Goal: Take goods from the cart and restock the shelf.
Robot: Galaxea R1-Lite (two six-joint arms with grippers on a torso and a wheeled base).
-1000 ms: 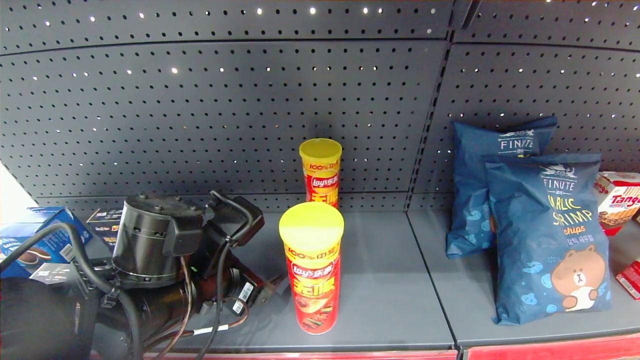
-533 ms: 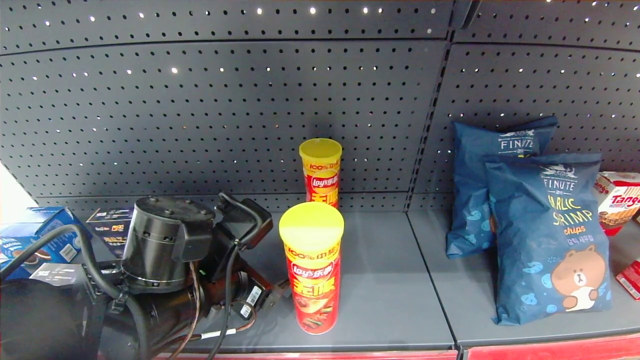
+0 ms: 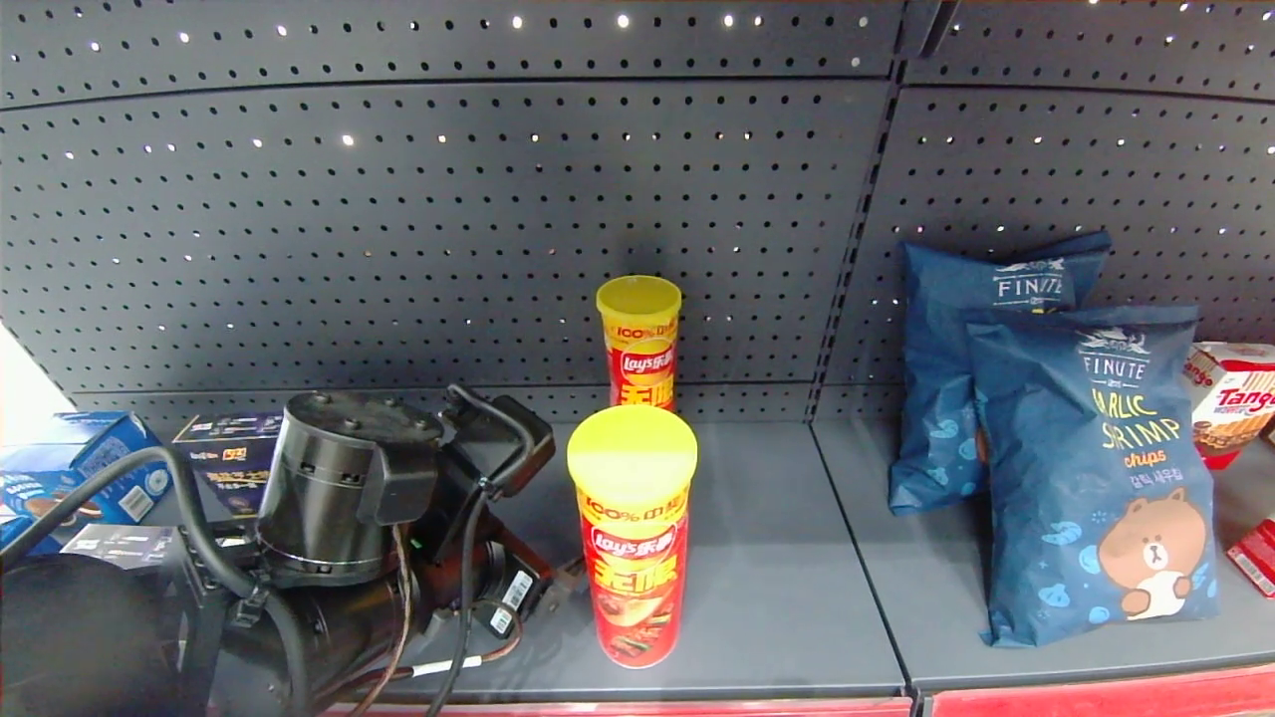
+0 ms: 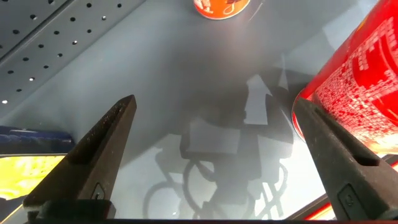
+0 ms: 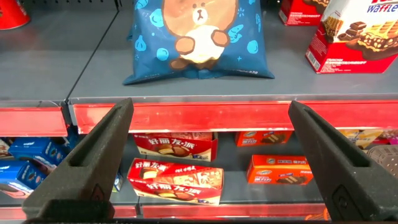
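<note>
At the near edge of the shelf (image 3: 777, 597), the front chip can (image 3: 633, 538) stands upright, with a second can (image 3: 638, 344) far behind it against the back panel. The main hazard is a sideways nudge. The left gripper (image 4: 214, 106) lies low on the shelf just left of the front can, and one finger (image 4: 329, 155) sits right at the can's red wall (contact cannot be confirmed). A tall, narrow can would likely tip or slide if the arm swings right, and it could roll off the near edge. The jaws are spread wide and hold nothing. The right gripper (image 5: 211, 109) is likewise spread and empty, in front of the shelf's red lip.
</note>
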